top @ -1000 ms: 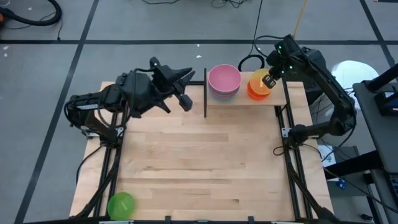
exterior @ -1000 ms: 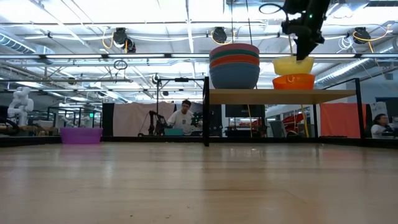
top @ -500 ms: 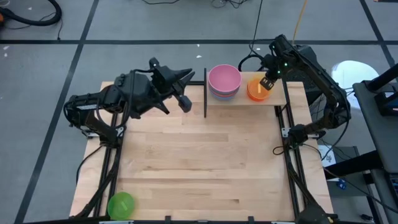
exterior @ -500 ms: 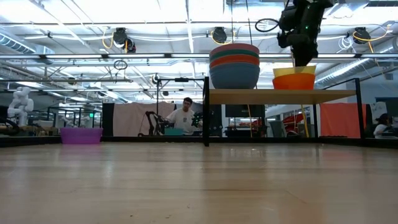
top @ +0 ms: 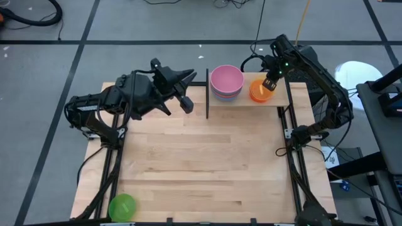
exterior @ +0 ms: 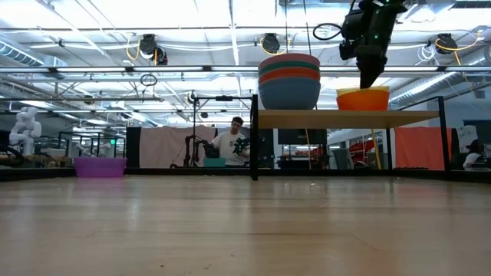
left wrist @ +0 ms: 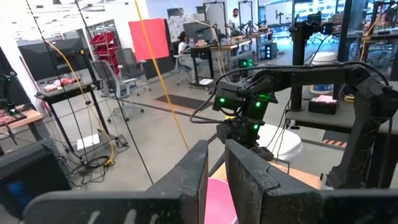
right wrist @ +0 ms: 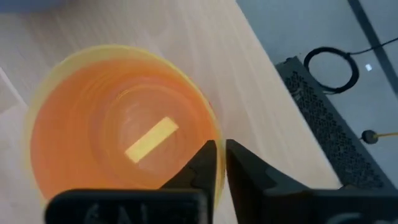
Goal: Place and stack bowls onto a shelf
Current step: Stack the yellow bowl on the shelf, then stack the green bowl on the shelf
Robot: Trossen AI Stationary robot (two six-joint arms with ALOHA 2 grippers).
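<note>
Right tool (top: pixel 269 86) hangs at the rim of the yellow bowl (exterior: pixel 363 91), fingers (right wrist: pixel 208 163) nearly together astride its wall, seemingly gripping it. That bowl sits mouth-up, nested in the orange bowl (exterior: pixel 362 101) on the shelf (exterior: pixel 345 117), beside the pink-topped stack (top: pixel 226 81). Left tool (top: pixel 186 94) waits nearby, narrowly parted.
</note>
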